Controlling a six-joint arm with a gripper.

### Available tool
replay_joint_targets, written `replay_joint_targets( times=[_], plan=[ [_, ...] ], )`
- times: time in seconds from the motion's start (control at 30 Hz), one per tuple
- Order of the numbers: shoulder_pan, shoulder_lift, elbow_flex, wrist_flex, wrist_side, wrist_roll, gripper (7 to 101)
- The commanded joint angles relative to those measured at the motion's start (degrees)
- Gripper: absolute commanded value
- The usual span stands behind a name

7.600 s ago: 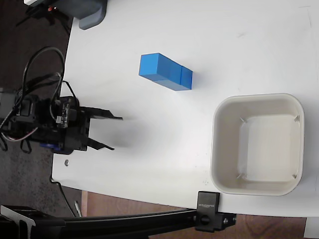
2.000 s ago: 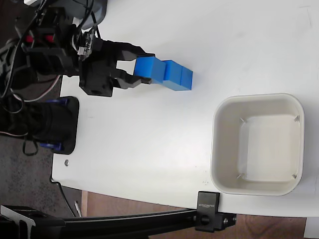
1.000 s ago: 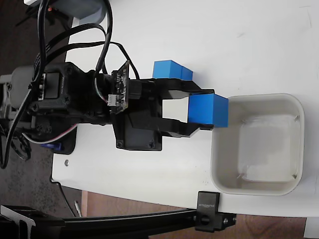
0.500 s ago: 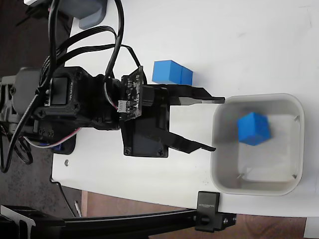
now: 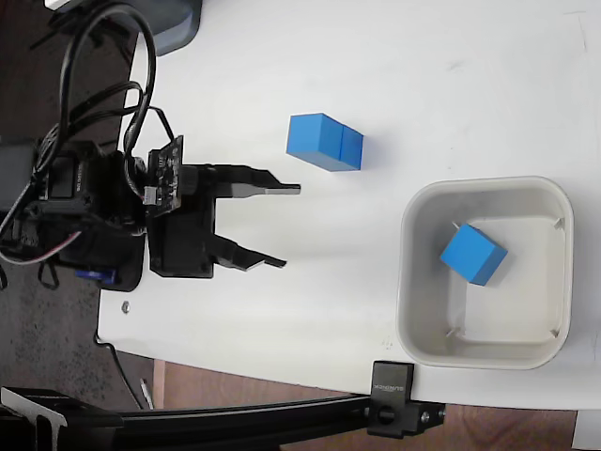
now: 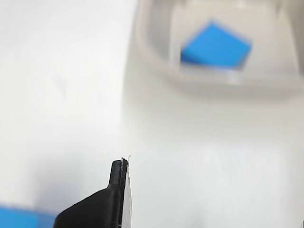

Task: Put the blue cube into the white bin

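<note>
Placement looks done: the blue cube [image 5: 473, 255] is seen lying askew inside the white bin [image 5: 418, 216], touched by nothing. The gripper [image 5: 286, 225] is held spread and empty, well apart. Rigid, light handling is judged; opposite flat faces would be pinched.

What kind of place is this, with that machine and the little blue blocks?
Most likely a robot test bench or lab. A small wired arm with an open two-finger hand works at a plain white table that holds only practice props: a blue cube in a white bin, more blue cubes beside it.
</note>
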Motion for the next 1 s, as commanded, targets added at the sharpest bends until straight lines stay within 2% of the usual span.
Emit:
replay_joint_targets(
  times=[0.03,0.17,0.3,0.53,0.67,1.0],
  plan=[
    [-0.3,15.9,13.4,-1.2,1.2,0.5,100.3],
    [0.3,31.3,27.3,-3.0,1.1,1.5,100.3],
    [-0.9,41.7,35.9,-1.8,2.9,2.7,100.3],
    [-9.9,59.2,46.6,3.3,14.7,4.6,100.3],
    [-8.6,60.0,48.6,3.3,12.0,3.3,100.3],
    [-7.6,60.0,48.7,3.3,11.5,3.7,100.3]
  ],
)
